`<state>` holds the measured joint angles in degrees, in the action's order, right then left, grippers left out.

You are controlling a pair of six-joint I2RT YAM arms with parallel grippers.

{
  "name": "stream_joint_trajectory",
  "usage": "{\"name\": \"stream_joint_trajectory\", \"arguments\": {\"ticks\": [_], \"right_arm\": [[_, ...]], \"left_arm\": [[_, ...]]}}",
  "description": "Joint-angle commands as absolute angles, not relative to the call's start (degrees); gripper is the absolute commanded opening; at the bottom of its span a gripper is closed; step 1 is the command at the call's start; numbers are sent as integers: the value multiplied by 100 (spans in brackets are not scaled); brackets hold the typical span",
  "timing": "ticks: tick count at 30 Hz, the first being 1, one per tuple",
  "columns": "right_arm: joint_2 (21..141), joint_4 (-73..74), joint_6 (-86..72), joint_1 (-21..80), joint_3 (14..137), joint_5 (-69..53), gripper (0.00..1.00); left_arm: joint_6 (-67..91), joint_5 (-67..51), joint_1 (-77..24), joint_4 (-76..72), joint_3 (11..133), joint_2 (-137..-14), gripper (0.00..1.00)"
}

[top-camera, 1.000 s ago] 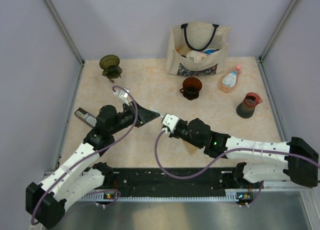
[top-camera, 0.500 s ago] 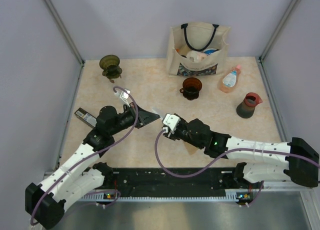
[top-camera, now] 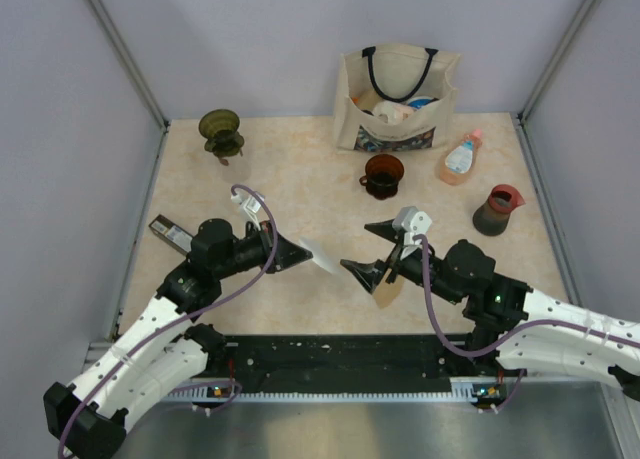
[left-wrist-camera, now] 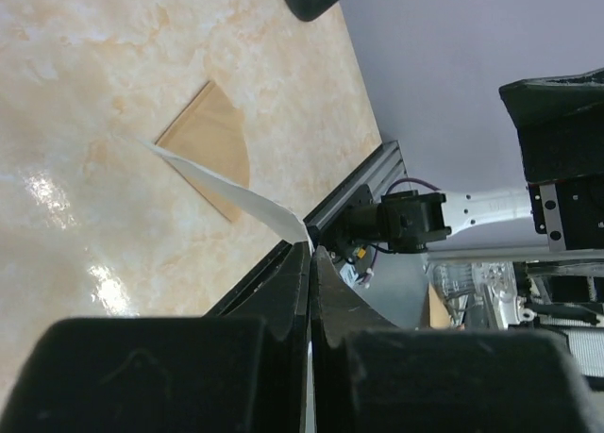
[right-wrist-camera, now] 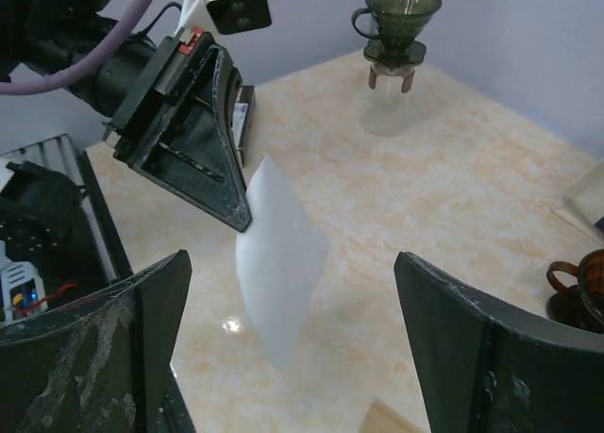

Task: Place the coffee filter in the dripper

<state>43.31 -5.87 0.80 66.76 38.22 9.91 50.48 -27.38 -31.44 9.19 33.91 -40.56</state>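
My left gripper [top-camera: 300,247] is shut on one corner of a white paper coffee filter [top-camera: 322,254], which hangs above the table mid-front. From the left wrist view the filter [left-wrist-camera: 236,195] sticks out from the shut tips [left-wrist-camera: 310,249]. My right gripper [top-camera: 372,251] stands open just right of the filter, not touching it; in its wrist view the filter [right-wrist-camera: 278,254] hangs between the wide-apart fingers [right-wrist-camera: 293,258]. The olive-green dripper [top-camera: 220,129] sits on a stand at the back left, also far off in the right wrist view [right-wrist-camera: 401,18].
A brown paper filter [top-camera: 385,291] lies flat under the right gripper, also in the left wrist view [left-wrist-camera: 209,145]. A brown cup [top-camera: 383,174], a tote bag [top-camera: 397,99], a pink-capped bottle [top-camera: 460,159] and a dark pitcher [top-camera: 497,211] stand at the back right. A black flat device [top-camera: 168,231] lies at the left.
The right gripper has let go of the white filter, opened wide and drawn back to the right. The left gripper has shut on the filter and now holds it alone.
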Motion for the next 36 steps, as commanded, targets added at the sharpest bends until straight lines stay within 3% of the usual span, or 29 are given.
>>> {"name": "stream_joint_trajectory", "arguments": {"ticks": [1,14,20,28,34,36], "right_arm": [[4420,-238,-518,6759,3876,450,89],[5580,308,-624,6741,4456,-509,84],[5774,316,-703,6408,4570,-983,70],[6091,281,-791,6205,4693,-1634,65],[6161,246,-843,6082,4693,-1758,46],[6152,246,-870,6030,4693,-1889,33]], "left_arm": [[4711,-3128,-3173,817,3445,-3929,0],[4316,-4033,-3173,694,3489,-3981,0],[4157,-4359,-3182,756,3577,-4069,0],[4192,-4421,-3190,651,3665,-4245,0],[4219,-4447,-3182,563,3656,-4395,0],[4201,-4447,-3190,571,3665,-4403,0]]}}
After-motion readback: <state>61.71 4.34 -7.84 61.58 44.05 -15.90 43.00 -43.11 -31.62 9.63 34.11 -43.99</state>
